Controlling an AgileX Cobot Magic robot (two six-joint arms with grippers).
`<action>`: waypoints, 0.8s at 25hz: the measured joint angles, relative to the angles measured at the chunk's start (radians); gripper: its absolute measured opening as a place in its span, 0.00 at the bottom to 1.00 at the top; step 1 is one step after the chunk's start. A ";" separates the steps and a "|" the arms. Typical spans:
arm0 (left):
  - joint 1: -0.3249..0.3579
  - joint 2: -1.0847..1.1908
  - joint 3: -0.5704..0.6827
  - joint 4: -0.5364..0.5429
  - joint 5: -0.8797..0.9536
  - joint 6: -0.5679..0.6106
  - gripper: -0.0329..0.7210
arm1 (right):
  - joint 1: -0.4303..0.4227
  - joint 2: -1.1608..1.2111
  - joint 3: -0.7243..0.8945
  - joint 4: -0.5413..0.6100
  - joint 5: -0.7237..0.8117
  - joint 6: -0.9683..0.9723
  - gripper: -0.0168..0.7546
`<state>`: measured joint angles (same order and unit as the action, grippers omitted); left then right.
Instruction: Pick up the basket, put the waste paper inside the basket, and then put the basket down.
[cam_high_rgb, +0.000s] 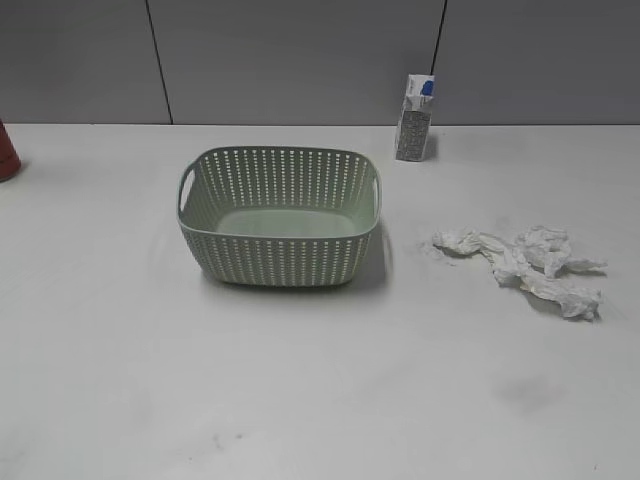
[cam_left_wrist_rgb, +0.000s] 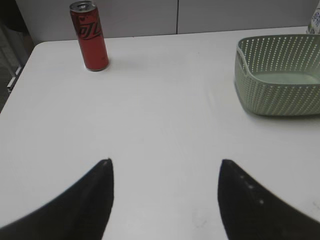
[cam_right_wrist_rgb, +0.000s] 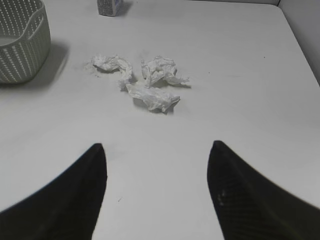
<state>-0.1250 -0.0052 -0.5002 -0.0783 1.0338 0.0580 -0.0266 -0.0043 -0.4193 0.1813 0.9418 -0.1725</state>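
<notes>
A pale green perforated basket (cam_high_rgb: 279, 258) stands empty on the white table, left of centre. It also shows in the left wrist view (cam_left_wrist_rgb: 280, 95) and the right wrist view (cam_right_wrist_rgb: 20, 55). Crumpled white waste paper (cam_high_rgb: 525, 265) lies on the table to the basket's right, also in the right wrist view (cam_right_wrist_rgb: 145, 82). My left gripper (cam_left_wrist_rgb: 166, 162) is open and empty, well short of the basket. My right gripper (cam_right_wrist_rgb: 156, 146) is open and empty, short of the paper. Neither gripper shows in the exterior view.
A red drink can (cam_left_wrist_rgb: 90, 36) stands at the far left (cam_high_rgb: 6, 152). A small grey and white carton (cam_high_rgb: 415, 118) stands at the back by the wall, also in the right wrist view (cam_right_wrist_rgb: 110, 7). The table's right edge (cam_right_wrist_rgb: 300, 45) is well away from the paper.
</notes>
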 joint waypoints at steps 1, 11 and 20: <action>0.000 0.000 0.000 -0.001 0.000 0.000 0.70 | 0.000 0.000 0.000 0.000 0.000 0.000 0.68; 0.000 0.055 -0.061 -0.003 -0.168 0.000 0.70 | 0.000 0.000 0.000 0.000 0.001 0.000 0.68; -0.011 0.437 -0.217 -0.003 -0.463 0.000 0.70 | 0.000 0.000 0.000 0.000 0.001 0.000 0.68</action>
<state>-0.1362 0.4318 -0.7169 -0.0814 0.5710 0.0580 -0.0266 -0.0043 -0.4193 0.1813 0.9427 -0.1725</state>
